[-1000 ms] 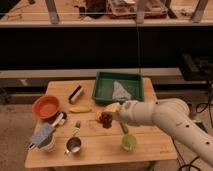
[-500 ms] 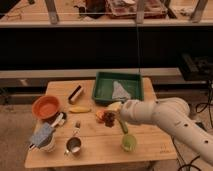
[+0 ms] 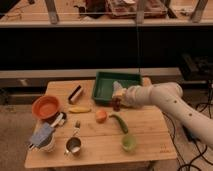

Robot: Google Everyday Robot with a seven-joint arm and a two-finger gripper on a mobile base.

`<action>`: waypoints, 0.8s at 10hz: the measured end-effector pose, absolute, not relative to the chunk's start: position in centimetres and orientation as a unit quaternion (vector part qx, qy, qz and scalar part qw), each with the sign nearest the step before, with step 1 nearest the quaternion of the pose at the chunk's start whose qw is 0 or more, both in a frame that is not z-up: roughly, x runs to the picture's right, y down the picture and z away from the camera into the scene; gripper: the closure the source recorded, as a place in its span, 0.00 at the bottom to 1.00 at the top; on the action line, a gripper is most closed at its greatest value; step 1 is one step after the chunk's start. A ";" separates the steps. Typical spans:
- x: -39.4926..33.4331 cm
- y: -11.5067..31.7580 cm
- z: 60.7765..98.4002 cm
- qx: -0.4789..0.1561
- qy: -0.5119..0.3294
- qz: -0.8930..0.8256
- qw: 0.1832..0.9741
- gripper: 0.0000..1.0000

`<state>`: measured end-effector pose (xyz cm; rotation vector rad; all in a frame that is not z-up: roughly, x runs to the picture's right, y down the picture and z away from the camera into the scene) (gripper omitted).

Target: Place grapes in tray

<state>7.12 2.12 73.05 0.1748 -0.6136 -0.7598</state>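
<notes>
The grapes [image 3: 116, 105], a small dark bunch, hang well above the table at the front edge of the green tray [image 3: 107, 87]. My gripper [image 3: 117, 99] reaches in from the right on the white arm and is shut on them from above. The tray stands at the back middle of the wooden table, with a pale object inside near the gripper. A round orange fruit [image 3: 101, 116] lies on the table just left of and in front of the grapes.
A green pepper [image 3: 120, 123] and a green cup [image 3: 128, 143] lie in front of the gripper. On the left are an orange bowl [image 3: 46, 106], a banana [image 3: 79, 109], a dark brush [image 3: 75, 93], a metal cup [image 3: 73, 146] and a white cup with blue cloth [image 3: 42, 137].
The gripper, already closed on the grapes beside the orange fruit, carried them slightly down and back-right to the tray's front edge. The orange fruit now shows uncovered.
</notes>
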 end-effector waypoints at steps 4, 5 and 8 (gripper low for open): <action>4.8 -3.4 81.9 0.040 -0.267 -0.410 0.871 0.97; 4.2 -4.6 84.5 0.022 -0.254 -0.422 0.870 0.88; 3.3 -7.7 91.5 -0.027 -0.215 -0.447 0.868 0.60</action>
